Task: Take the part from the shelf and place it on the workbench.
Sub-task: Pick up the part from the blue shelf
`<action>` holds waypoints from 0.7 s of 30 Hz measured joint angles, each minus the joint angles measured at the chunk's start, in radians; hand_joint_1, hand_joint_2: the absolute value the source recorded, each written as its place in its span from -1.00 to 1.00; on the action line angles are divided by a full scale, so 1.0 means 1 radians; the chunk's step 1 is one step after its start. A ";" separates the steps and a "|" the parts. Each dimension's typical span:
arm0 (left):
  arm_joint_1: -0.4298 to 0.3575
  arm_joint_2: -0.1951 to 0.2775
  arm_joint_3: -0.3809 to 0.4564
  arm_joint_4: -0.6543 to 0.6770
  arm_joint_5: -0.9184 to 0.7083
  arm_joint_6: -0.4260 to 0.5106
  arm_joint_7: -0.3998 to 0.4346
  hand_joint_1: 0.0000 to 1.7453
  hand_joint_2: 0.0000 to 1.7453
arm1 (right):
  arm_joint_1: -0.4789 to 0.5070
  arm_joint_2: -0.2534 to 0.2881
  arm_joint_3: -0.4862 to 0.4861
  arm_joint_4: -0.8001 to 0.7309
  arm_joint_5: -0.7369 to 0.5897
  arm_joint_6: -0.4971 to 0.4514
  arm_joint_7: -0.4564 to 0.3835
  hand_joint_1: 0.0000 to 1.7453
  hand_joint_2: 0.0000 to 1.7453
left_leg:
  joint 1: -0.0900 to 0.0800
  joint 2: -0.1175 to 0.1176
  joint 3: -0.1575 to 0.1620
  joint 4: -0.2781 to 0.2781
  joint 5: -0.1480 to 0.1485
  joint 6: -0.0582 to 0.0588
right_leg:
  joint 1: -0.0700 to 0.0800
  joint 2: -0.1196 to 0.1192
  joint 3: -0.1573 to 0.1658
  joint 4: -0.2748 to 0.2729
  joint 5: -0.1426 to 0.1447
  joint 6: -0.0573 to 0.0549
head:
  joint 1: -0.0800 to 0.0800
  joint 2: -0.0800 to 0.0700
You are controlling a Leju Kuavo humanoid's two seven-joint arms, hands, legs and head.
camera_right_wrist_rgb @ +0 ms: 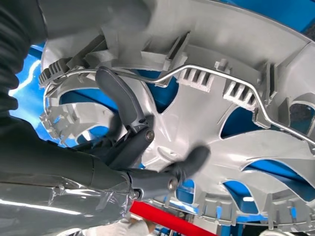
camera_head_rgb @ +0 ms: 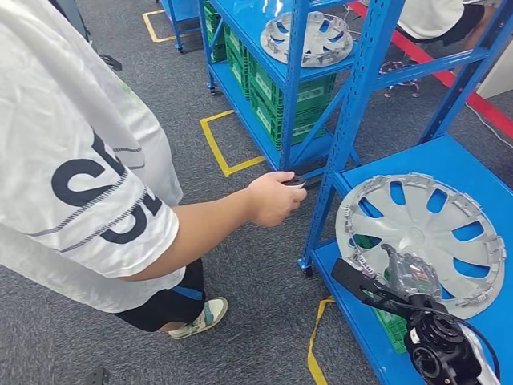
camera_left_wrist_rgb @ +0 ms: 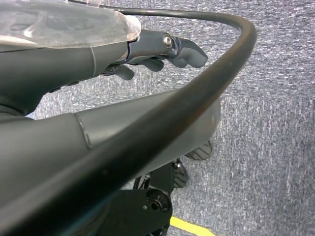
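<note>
Grey carpet floor (camera_head_rgb: 254,273) carried two blue shelf racks (camera_head_rgb: 357,112). Two silver hubcaps: one (camera_head_rgb: 423,233) on near shelf, right hand (camera_right_wrist_rgb: 148,157) fingers (camera_right_wrist_rgb: 122,98) over its inner face; another (camera_head_rgb: 307,38) on far rack. Left hand (camera_left_wrist_rgb: 163,51) hung empty, fingers curled. Person (camera_head_rgb: 78,160) stood between, holding black device (camera_head_rgb: 294,182).

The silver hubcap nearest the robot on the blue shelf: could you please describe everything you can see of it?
The hubcap is a round silver-grey wheel cover, plastic by its look, with curved spokes and openings showing blue beneath. It lies flat, inner side up, on the blue shelf. Clips ring its rim, holding a thin wire ring. The right hand is at its near edge, fingers over its inner face; whether they grip it I cannot tell.
</note>
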State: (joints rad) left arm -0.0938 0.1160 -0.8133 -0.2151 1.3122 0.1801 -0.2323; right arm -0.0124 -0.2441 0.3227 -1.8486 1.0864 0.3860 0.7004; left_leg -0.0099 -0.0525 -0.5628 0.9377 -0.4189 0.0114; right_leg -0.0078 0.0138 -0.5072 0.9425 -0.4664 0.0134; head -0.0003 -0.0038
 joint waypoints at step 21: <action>0.000 0.000 0.000 0.000 0.033 0.021 0.002 -1.00 -1.00 | -0.024 -0.010 0.024 0.044 -0.083 -0.024 -0.001 -0.73 1.00 | 0.000 0.000 0.000 0.000 0.000 0.000 | 0.000 0.000 0.001 0.000 0.000 0.000 | 0.000 0.000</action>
State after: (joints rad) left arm -0.0938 0.1160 -0.8137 -0.2152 1.3457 0.2007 -0.2304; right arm -0.0365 -0.2541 0.3469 -1.8042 1.0037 0.3621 0.6992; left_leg -0.0099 -0.0525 -0.5628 0.9377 -0.4189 0.0115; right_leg -0.0077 0.0136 -0.5062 0.9425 -0.4664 0.0134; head -0.0004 -0.0038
